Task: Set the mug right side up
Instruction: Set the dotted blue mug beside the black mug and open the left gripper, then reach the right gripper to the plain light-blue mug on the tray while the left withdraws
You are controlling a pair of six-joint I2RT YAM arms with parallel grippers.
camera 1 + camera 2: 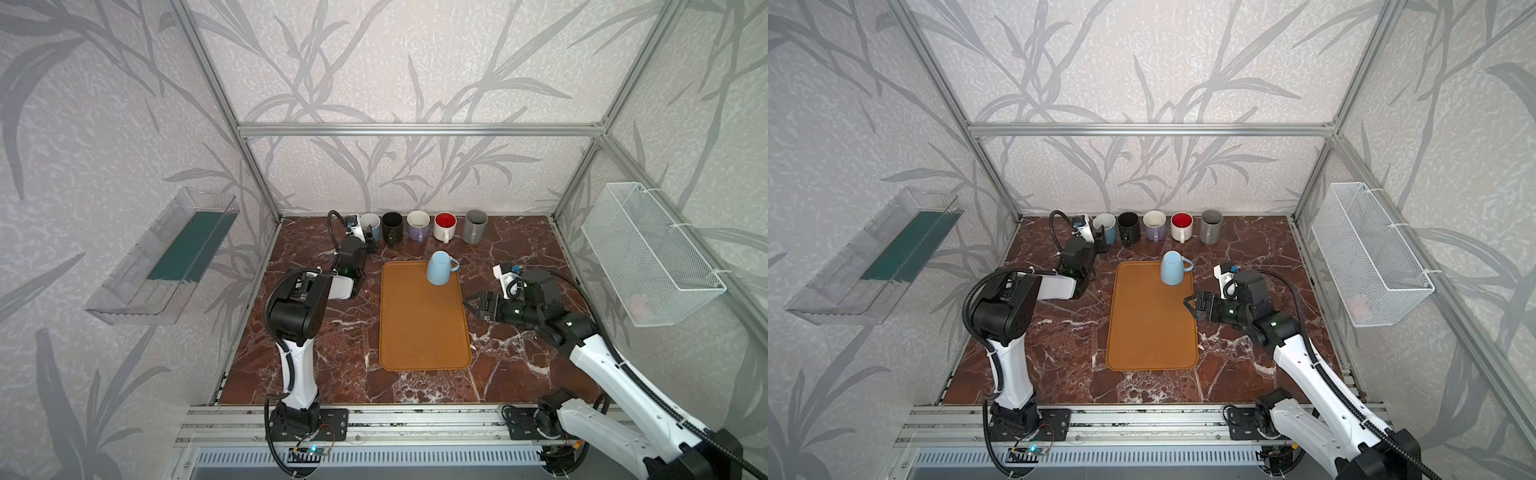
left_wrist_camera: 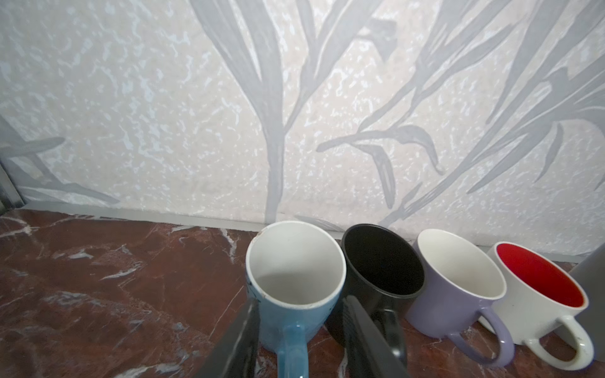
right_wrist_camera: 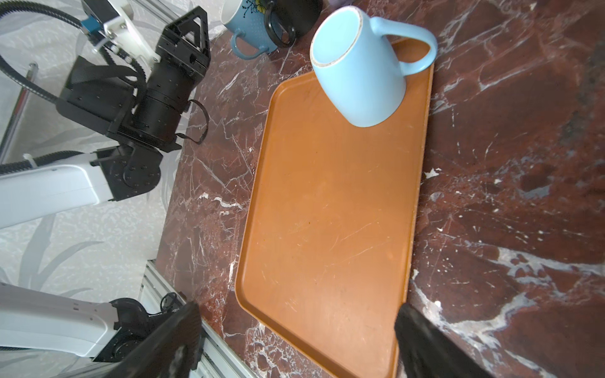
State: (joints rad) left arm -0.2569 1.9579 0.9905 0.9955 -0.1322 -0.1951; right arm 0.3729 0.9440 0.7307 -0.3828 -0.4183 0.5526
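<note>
A light blue mug [image 1: 440, 268] [image 1: 1173, 268] [image 3: 360, 65] stands upside down on the far right corner of the orange tray [image 1: 419, 328] [image 1: 1150, 328] [image 3: 327, 212], its handle pointing right. My right gripper [image 1: 471, 301] [image 1: 1190, 305] [image 3: 298, 309] hovers open at the tray's right edge, nearer than the mug and apart from it. My left gripper [image 1: 368, 239] [image 1: 1100, 241] [image 2: 301, 302] is at the back row, its jaws spread on either side of an upright blue mug's handle, with a gap on both sides.
Along the back wall stand upright mugs: black [image 1: 392, 226], lavender [image 1: 417, 225], white with red inside [image 1: 444, 226] and grey [image 1: 475, 226]. A clear bin [image 1: 166, 257] hangs on the left wall, a wire basket [image 1: 648, 253] on the right wall.
</note>
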